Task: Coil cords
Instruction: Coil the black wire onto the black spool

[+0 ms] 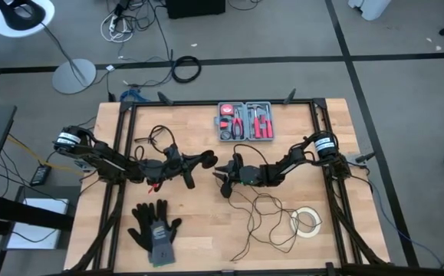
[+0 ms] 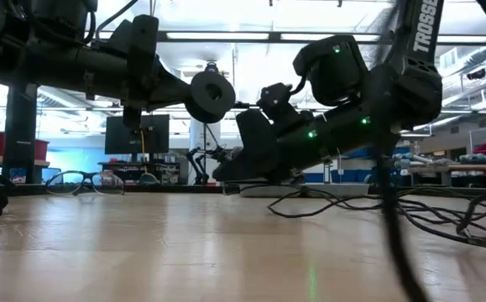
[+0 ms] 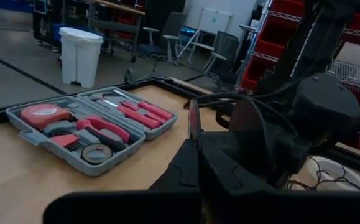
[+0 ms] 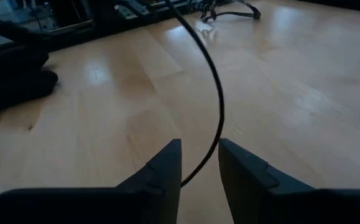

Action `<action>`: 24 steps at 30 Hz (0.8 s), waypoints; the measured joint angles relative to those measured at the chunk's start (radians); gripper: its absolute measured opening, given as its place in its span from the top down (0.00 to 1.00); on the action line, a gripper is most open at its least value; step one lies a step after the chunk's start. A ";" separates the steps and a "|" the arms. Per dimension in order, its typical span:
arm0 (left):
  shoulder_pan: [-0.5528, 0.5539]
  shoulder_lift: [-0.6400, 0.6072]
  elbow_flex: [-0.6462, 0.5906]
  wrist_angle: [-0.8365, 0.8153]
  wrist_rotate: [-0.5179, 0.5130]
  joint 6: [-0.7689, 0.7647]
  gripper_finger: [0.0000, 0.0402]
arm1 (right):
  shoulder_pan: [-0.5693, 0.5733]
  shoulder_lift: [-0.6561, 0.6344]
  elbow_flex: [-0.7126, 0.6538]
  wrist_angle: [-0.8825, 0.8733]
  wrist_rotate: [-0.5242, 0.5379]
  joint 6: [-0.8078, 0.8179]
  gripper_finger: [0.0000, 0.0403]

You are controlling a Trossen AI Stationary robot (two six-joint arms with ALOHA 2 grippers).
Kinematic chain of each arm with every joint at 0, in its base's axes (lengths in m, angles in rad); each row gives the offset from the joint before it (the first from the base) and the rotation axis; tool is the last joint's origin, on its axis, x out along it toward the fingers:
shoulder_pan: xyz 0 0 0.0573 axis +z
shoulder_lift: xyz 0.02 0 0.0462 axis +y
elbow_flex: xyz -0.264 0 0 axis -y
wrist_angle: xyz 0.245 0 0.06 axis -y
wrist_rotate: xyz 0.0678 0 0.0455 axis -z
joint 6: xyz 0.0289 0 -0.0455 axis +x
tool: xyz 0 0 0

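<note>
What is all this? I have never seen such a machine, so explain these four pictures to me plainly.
It is a robot with two dark jointed arms working at a pale wooden table. One camera looks straight down from above, one sits at table height, and one rides on each wrist. Seen from above, the left gripper and the right gripper meet near the table's middle. On the table lie a grey case of red-handled tools, a pair of black work gloves, a white tape roll and a very thin black cord in loose loops. The right wrist camera shows that cord running between the right gripper's fingers, which stand apart.
</note>
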 joint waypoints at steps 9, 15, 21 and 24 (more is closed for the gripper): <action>0.000 0.000 0.000 0.001 0.000 -0.001 1.00 | 0.000 -0.001 0.000 -0.014 0.001 0.002 0.82; 0.000 0.000 0.000 0.001 0.000 -0.001 1.00 | 0.000 -0.001 0.000 -0.019 0.001 0.043 0.95; 0.000 0.000 0.000 -0.003 0.007 -0.002 1.00 | -0.004 -0.016 -0.001 -0.047 0.013 0.071 0.99; 0.000 0.000 0.000 -0.013 0.008 -0.002 1.00 | -0.012 -0.061 -0.001 -0.137 0.032 0.081 0.99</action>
